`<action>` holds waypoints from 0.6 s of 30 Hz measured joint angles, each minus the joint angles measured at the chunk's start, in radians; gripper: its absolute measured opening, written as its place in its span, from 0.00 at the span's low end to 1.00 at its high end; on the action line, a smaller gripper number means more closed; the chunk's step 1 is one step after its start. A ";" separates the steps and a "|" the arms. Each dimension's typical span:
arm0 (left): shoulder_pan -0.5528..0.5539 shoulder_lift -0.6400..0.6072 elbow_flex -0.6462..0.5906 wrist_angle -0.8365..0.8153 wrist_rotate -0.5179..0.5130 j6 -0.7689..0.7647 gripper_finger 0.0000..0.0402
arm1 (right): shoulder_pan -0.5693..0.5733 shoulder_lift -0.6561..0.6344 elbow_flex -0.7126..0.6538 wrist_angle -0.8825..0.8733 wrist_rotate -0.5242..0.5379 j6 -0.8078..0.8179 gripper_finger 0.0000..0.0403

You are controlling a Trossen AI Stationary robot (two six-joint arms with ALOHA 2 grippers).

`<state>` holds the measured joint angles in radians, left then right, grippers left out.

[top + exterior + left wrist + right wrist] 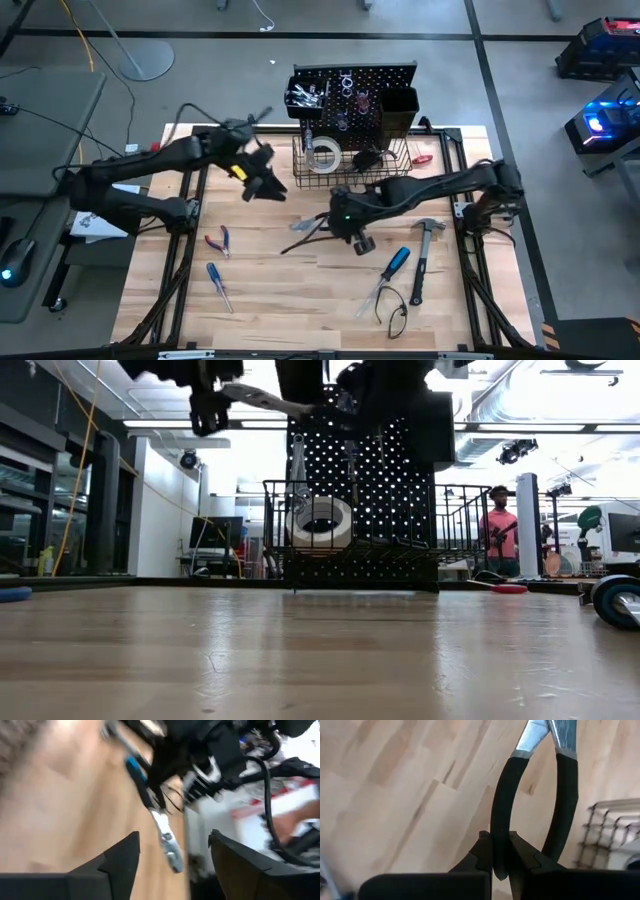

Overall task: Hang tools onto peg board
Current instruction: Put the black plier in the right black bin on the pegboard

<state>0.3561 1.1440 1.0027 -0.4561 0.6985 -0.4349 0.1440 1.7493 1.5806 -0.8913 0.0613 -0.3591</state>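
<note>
The black peg board (355, 95) stands at the table's far edge, with a wire basket (350, 165) at its foot holding a white tape roll (322, 153). My right gripper (501, 855) hovers near the table's middle (340, 225), shut on black-handled pliers (535, 775) with silver jaws. My left gripper (172, 850) stands open in the air left of the basket (268, 187) with nothing between its fingers. Red-handled pliers (218, 240), two blue screwdrivers (218, 283) (397, 262) and a hammer (425, 250) lie on the tabletop. My right gripper pinches one black handle of the pliers (500, 835), close to its free end, between its two fingers. The fingers slant downward and the handle runs off sideways from them. The other handle (565, 805) stands free, and the pliers are clear of the table.
A silver wrench (372, 295) and a dark loop (397, 318) lie near the front right. A red-handled tool (422, 158) lies right of the basket. Black frame rails run along both sides of the table. A person (497, 525) stands in the room beyond.
</note>
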 joint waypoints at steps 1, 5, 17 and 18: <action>0.000 0.026 0.000 -0.001 0.037 -0.029 0.57 | 0.000 0.017 0.025 -0.010 0.005 -0.030 0.03; -0.019 0.122 -0.001 0.005 0.121 -0.104 0.61 | 0.000 0.075 0.120 -0.018 0.018 -0.120 0.03; -0.082 0.267 -0.001 0.010 0.322 -0.181 0.61 | -0.014 0.119 0.189 -0.077 0.080 -0.172 0.03; -0.089 0.267 -0.001 0.009 0.322 -0.176 0.61 | -0.014 0.119 0.189 -0.076 0.086 -0.182 0.03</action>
<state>0.2668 1.4109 1.0016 -0.4473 1.0210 -0.6108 0.1303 1.8687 1.7699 -0.9678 0.1475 -0.5412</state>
